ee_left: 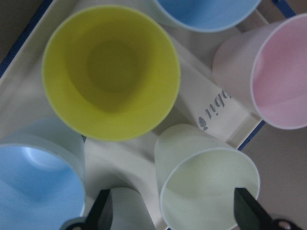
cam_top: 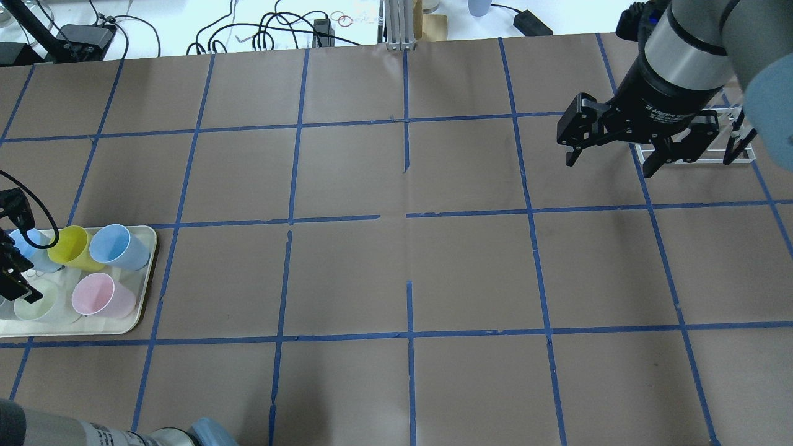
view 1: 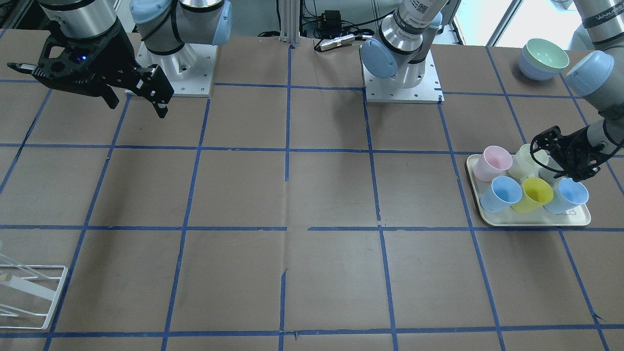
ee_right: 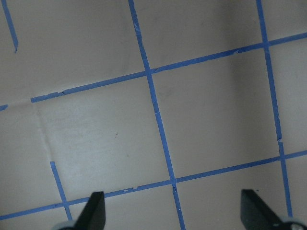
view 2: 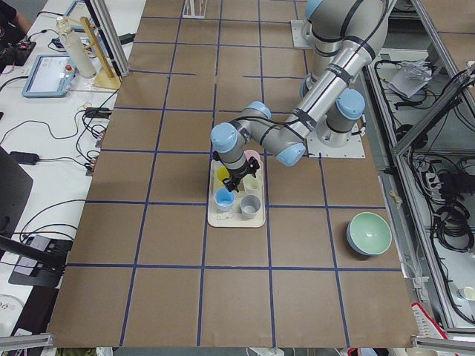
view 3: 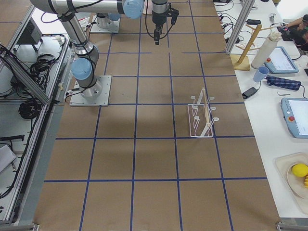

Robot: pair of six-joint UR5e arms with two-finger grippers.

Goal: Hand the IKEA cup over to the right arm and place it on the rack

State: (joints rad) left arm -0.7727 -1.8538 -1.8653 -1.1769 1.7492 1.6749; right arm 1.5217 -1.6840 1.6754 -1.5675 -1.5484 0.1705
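Note:
The cream-white IKEA cup (view 1: 527, 160) stands on the cream tray (view 1: 536, 222) among several coloured cups. It also shows in the overhead view (cam_top: 37, 301) and the left wrist view (ee_left: 211, 187). My left gripper (view 1: 555, 163) hangs just above it, open and empty. In the left wrist view its fingertips (ee_left: 103, 211) stand on either side of the cream cup and part of a grey cup (ee_left: 127, 211). My right gripper (cam_top: 610, 158) is open and empty, high over the table away from the white wire rack (cam_top: 700, 152). The rack also shows in the front view (view 1: 29, 292) and the right side view (view 3: 202, 115).
On the tray are a pink cup (view 1: 491, 163), a yellow cup (view 1: 535, 194) and two blue cups (view 1: 504, 192). Stacked bowls (view 1: 543, 58) sit at the table corner behind the left arm. Brown table with a blue tape grid (cam_top: 409, 217).

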